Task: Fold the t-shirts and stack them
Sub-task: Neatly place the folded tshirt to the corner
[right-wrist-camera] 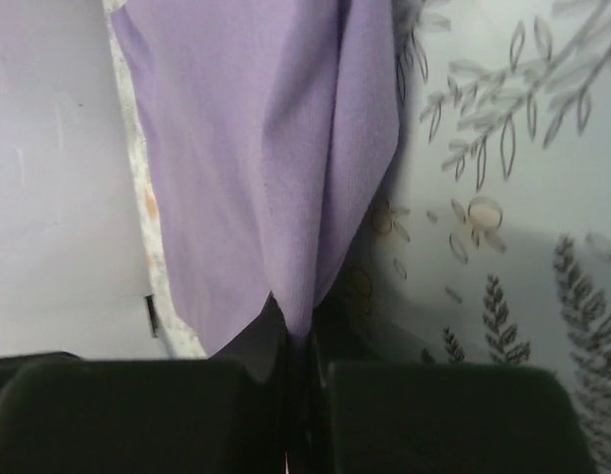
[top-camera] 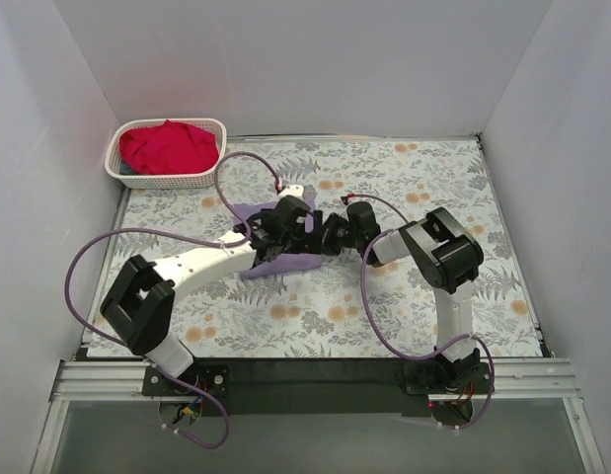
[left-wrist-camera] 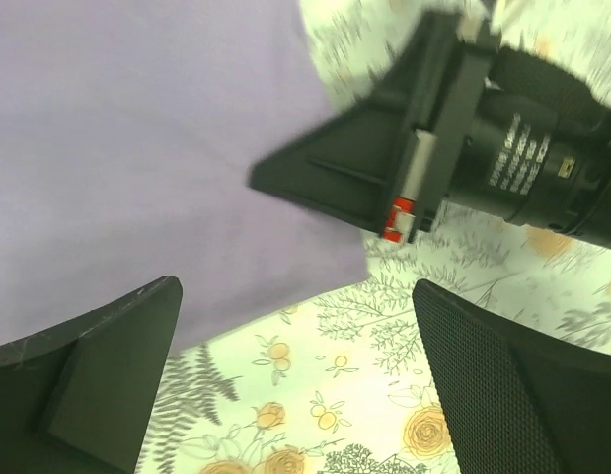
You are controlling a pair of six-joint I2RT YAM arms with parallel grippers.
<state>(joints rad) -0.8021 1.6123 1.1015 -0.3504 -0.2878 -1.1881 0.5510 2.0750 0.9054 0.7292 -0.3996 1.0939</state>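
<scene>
The lavender t-shirt (top-camera: 277,263) lies spread flat mid-table, mostly hidden under both arms. My right gripper (top-camera: 325,240) is shut on a fold of its edge; in the right wrist view the cloth (right-wrist-camera: 256,178) runs into the closed jaws (right-wrist-camera: 303,360), still on the table. My left gripper (top-camera: 297,227) hovers open just beside it, its fingers (left-wrist-camera: 98,365) spread wide over bare tablecloth with nothing between them (left-wrist-camera: 300,370). The lavender cloth (left-wrist-camera: 137,148) lies beyond those fingers, and the right gripper's body (left-wrist-camera: 463,148) shows at upper right. The red t-shirt (top-camera: 168,146) lies bunched in the basket.
A white lattice basket (top-camera: 212,176) stands in the far left corner. The floral tablecloth (top-camera: 404,296) covers the table. White walls close in on the left, back and right. Purple cables loop from both arms.
</scene>
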